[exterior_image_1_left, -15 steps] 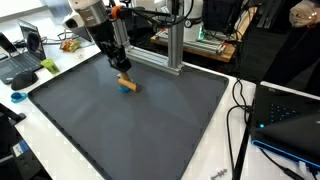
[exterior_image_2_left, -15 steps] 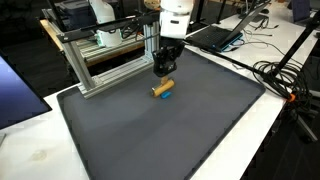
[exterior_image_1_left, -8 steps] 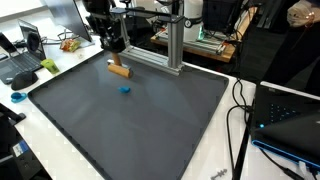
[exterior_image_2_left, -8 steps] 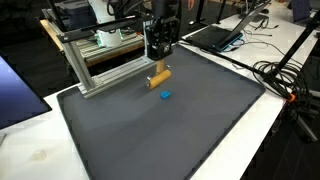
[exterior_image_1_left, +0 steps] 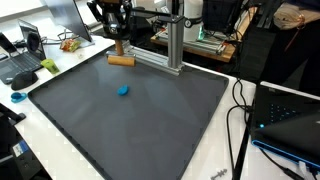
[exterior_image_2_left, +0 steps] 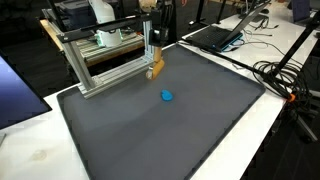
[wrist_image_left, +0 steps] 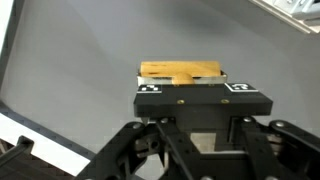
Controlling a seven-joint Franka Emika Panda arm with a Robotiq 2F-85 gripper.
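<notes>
Grey mat [exterior_image_1_left: 150,125] forms the work surface; gripper [exterior_image_1_left: 118,47] is clenched on a wooden piece [exterior_image_1_left: 121,60], held clear above the far edge near the metal frame [exterior_image_1_left: 176,45]; blue piece [exterior_image_1_left: 123,89] lies on the mat, well apart

No words or numbers can be read here; two small black-and-white patterned tags [wrist_image_left: 150,88] on the gripper [wrist_image_left: 195,88] carry no letters.

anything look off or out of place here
Nothing looks spilled or damaged. The gripper is shut on a wooden piece near the metal frame. A small blue piece lies alone on the dark mat, apart from the wooden piece.
</notes>
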